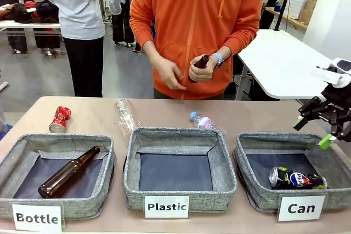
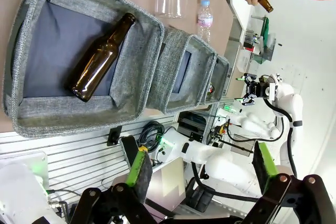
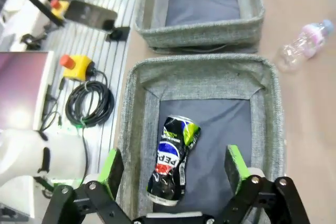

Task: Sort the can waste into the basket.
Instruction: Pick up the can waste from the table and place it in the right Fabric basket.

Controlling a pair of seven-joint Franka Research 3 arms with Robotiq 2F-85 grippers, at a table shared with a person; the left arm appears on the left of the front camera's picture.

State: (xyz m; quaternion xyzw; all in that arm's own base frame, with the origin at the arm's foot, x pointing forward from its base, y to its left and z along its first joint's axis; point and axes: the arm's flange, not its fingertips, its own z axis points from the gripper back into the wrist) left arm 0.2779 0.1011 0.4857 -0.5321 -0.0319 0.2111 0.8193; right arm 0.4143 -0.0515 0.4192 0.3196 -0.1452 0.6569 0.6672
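A dark dented can [image 1: 296,178] with a blue, red and white logo lies inside the grey "Can" basket [image 1: 248,160] at the right. My right gripper [image 1: 313,132] hangs open above that basket's far right rim. In the right wrist view the same can [image 3: 172,158] lies on the dark lining of the basket [image 3: 199,66], below and between my open right gripper [image 3: 173,169]. A shiny red can [image 1: 60,119] lies on the table at the far left, behind the "Bottle" basket. My left gripper [image 2: 202,166] is open and holds nothing, off the table's near edge.
A brown bottle [image 1: 68,172] lies in the "Bottle" basket [image 1: 16,157]. The "Plastic" basket [image 1: 175,141] stands in the middle. A clear plastic bottle [image 1: 127,114] and a small water bottle [image 1: 204,121] lie behind it. A person in orange holds another brown bottle [image 1: 198,65].
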